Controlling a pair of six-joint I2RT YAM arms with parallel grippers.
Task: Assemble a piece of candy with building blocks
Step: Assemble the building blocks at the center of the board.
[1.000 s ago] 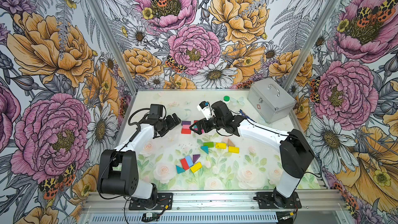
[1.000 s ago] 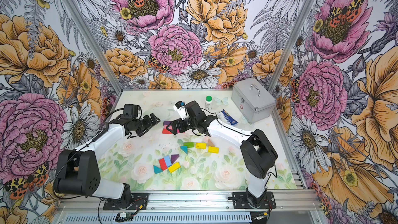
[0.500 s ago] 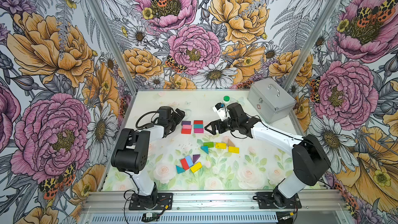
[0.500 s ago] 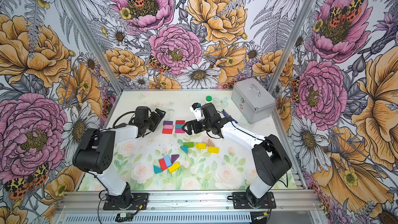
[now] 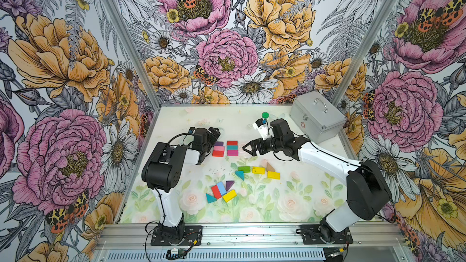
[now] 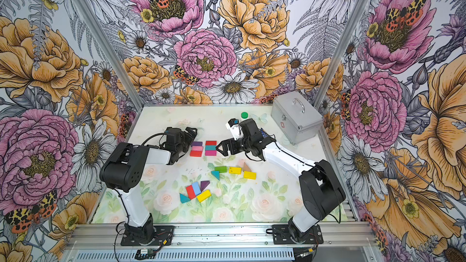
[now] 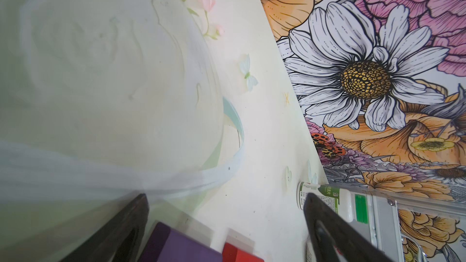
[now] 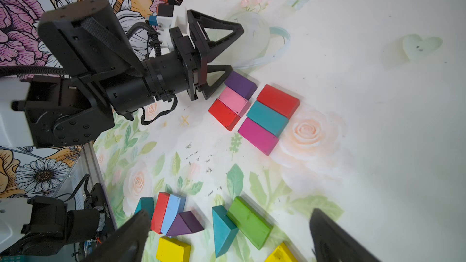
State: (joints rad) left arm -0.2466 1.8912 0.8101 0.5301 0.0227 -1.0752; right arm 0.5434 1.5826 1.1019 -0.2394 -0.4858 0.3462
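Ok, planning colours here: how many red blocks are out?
3 red blocks: grid's far-right corner, its near-left corner, nearest cluster. Arms may hide others.

The left arm (image 5: 176,156) is folded at the elbow, the right arm (image 5: 325,160) is stretched forward; left gripper (image 8: 235,50) and right gripper (image 5: 245,148) are held open.
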